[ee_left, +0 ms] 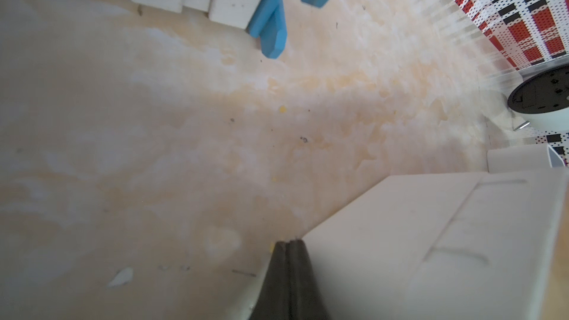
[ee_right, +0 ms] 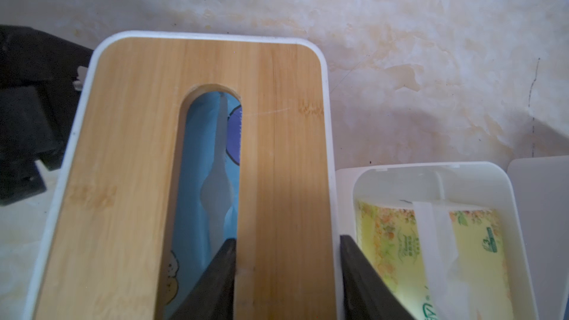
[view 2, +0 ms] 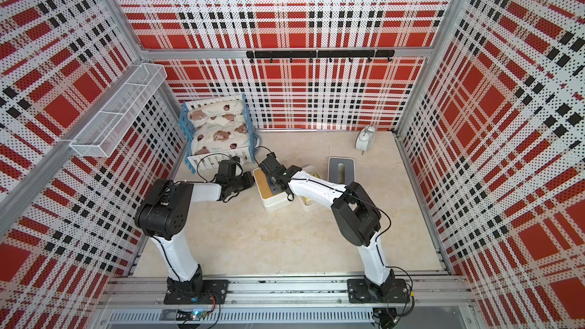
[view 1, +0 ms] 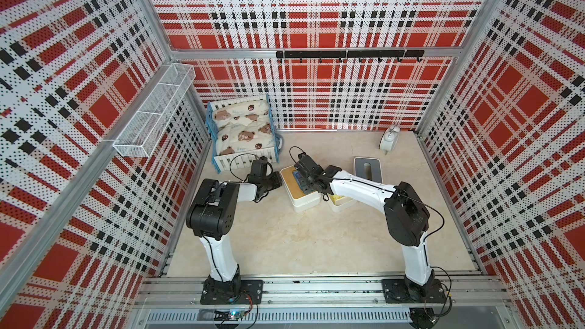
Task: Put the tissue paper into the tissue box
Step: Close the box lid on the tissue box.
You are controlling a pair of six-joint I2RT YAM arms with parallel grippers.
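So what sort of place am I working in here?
Probably a mock bedroom built inside a robot test cell: a toy bed, an alarm clock, and plaid pegboard walls all round.

top views look down; wrist views near tissue box (ee_right: 123, 149).

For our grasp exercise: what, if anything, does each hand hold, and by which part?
Right hand: the wooden lid, by the strip between slot and long edge. Left hand: shut, holding nothing.
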